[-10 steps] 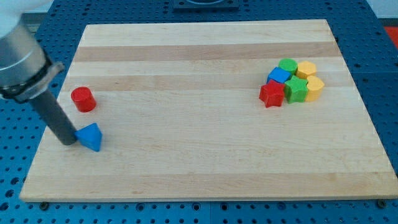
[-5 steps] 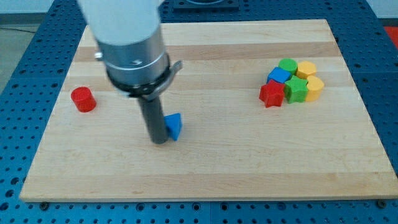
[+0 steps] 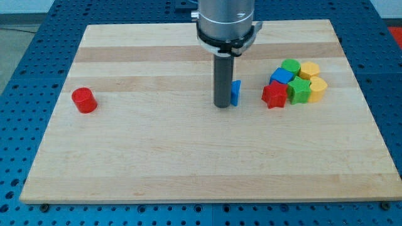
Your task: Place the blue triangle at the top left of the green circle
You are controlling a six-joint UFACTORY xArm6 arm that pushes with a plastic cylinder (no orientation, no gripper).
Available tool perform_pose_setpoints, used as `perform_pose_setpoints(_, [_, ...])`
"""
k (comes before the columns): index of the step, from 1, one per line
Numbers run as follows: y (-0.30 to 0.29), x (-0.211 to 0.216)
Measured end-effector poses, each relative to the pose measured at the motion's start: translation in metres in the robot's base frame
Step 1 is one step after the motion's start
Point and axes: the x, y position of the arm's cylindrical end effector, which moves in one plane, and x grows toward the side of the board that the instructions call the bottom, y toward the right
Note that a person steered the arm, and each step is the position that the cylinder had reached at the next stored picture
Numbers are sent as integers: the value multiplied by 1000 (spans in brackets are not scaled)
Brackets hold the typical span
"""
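- Your tip [image 3: 222,105] has swept the blue triangle [image 3: 235,92] rightward across the bench [image 3: 157,163]; it now sits just left of the cluster.
- No gripper: rod presses the triangle's left side.
- Next, steer it to the top left of the green circle [image 3: 290,66].

Your arm comes in from the view's top, its pale grey wrist housing ending in a dark collar, and below that the straight dark rod stands upright. My tip [image 3: 222,105] rests on the wooden board [image 3: 188,169], touching the blue triangle [image 3: 235,92] on that block's left side in the view. The rod hides most of the triangle's left half.
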Motion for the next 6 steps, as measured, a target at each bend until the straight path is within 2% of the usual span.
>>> perform_pose_setpoints(3, [19, -53])
perform_pose_setpoints(6, [83, -80])
